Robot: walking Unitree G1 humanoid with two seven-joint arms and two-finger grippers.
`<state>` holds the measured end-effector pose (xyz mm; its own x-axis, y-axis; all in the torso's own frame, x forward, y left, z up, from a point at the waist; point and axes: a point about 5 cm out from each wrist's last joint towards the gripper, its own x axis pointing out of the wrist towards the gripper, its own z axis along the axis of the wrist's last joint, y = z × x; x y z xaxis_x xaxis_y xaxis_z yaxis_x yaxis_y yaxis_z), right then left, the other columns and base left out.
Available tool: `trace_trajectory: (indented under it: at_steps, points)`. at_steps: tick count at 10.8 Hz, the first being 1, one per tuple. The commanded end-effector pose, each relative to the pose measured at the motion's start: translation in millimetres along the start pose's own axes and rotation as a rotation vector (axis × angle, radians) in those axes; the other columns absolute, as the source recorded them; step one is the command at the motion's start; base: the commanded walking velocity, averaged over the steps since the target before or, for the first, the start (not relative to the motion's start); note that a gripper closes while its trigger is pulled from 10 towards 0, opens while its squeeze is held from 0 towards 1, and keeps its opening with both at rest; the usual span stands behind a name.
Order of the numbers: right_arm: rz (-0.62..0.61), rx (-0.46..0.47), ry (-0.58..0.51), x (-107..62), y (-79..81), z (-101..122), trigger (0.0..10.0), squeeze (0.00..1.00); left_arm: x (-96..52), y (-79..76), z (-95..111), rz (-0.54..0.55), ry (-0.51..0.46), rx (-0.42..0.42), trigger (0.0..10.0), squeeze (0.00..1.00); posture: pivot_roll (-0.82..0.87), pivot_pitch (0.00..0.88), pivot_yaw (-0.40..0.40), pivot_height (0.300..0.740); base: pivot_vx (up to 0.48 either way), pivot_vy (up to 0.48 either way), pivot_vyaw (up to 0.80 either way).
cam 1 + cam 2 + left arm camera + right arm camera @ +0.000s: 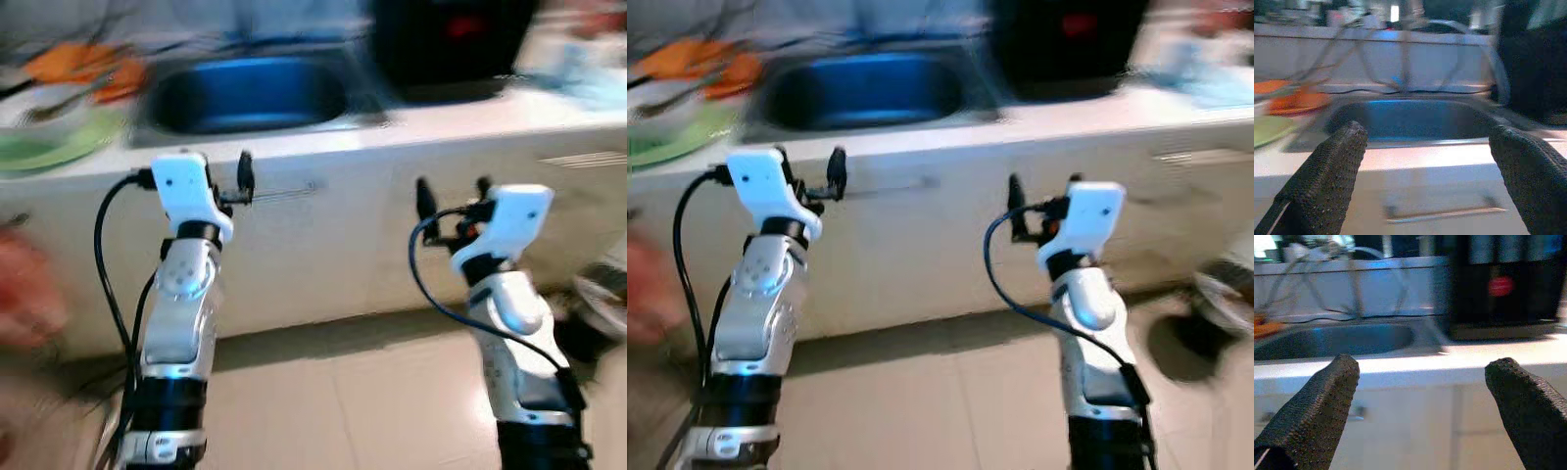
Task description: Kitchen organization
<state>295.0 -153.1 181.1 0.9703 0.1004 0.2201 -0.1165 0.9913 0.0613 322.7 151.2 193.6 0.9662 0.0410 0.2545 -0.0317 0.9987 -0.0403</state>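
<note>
While both arms are raised before the counter [470, 122], the left gripper [1425, 161] gapes empty facing the sink [1415, 120]; the right gripper [1422, 401], likewise spread, faces a black appliance [1503, 284].

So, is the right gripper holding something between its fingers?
No, the right gripper is open, and between its two black fingers you see just the white counter and cabinet front.

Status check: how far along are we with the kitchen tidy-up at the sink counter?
Nothing looks done yet. Left gripper and right gripper are both open, empty and raised in front of the counter, short of the sink. The picture is blurred. Left to do: the green plate and orange items beside the sink look unsorted; the black appliance stands on the counter.
</note>
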Motion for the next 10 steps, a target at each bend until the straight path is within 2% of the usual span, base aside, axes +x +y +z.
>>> trace_trajectory:
  at_steps: [1, 7, 8, 10]
  points:
    - [0.052, 0.011, -0.024, 1.1, 10.7, 6.8, 10.0, 0.0, 0.6, 5.6, 2.4, 0.039, -0.014, 0.014, 10.0, 0.0, 0.07, 0.0, 0.031, 0.74, 0.39, 0.281, 0.0]
    - [0.08, 0.012, -0.012, -1.0, 15.0, 5.5, 10.0, 0.0, -1.0, 4.4, -0.7, 0.044, -0.002, 0.008, 10.0, 0.0, 0.07, 0.0, 0.032, 0.74, 0.387, 0.284, 0.0]
    - [0.078, 0.012, -0.011, -0.4, 14.1, 5.4, 10.0, 0.0, -0.8, 4.2, -1.0, 0.044, 0.0, 0.009, 10.0, 0.0, 0.07, 0.0, 0.031, 0.74, 0.259, 0.292, 0.0]
    - [0.076, 0.014, -0.006, 0.4, 13.4, 4.7, 10.0, 0.0, -0.5, 4.2, -1.5, 0.048, 0.002, 0.013, 10.0, 0.0, 0.08, 0.0, 0.029, 0.74, 0.0, 0.0, 0.44]
